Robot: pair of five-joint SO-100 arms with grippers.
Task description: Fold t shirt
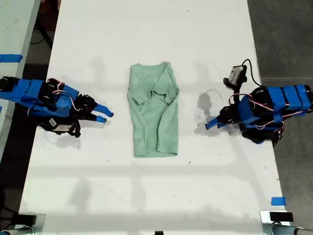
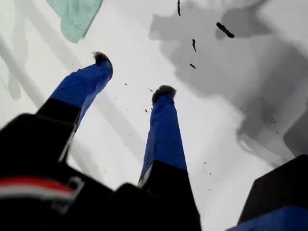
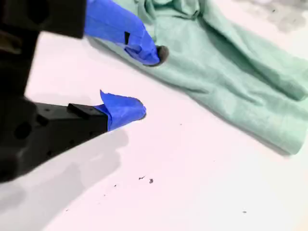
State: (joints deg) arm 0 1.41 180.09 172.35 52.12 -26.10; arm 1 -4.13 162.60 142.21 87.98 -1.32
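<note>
White flat surface (image 1: 146,196) fills most of the exterior view. A small strip of blue tape (image 1: 278,200) is stuck near its edge at 5 o'clock of that view.

Pale mint-green wrinkled cloth t shirt (image 1: 154,122) lies flat at the middle of the surface. It forms a narrow upright rectangle with the neck end toward 12 o'clock and the straight hem toward 6 o'clock. The sleeves are folded inward and bunched across the upper half.

My second gripper (image 1: 105,113), a black claw with blue-taped tips, sits at 9 o'clock of the shirt in the exterior view. It is near the shirt's long edge, apart from it, and points at it. The second wrist view shows this claw (image 3: 149,83) spread and holding nothing, with the shirt (image 3: 231,62) just beyond the tips.

My first gripper (image 1: 209,126), same build, sits at 3 o'clock of the shirt in the exterior view, pointing toward it with bare surface between. The first wrist view shows this claw (image 2: 132,74) spread wide and empty. One corner of the shirt (image 2: 74,17) shows far ahead, with a few dark specks (image 2: 224,30) on the surface.

A small grey box camera (image 1: 237,74) with a black cable sits by the first arm.

Dark grey floor (image 1: 283,39) lies past the surface at 2 o'clock of the exterior view. A second pale surface (image 1: 14,29) carrying another blue tape strip (image 1: 10,58) is at 10 o'clock.
</note>
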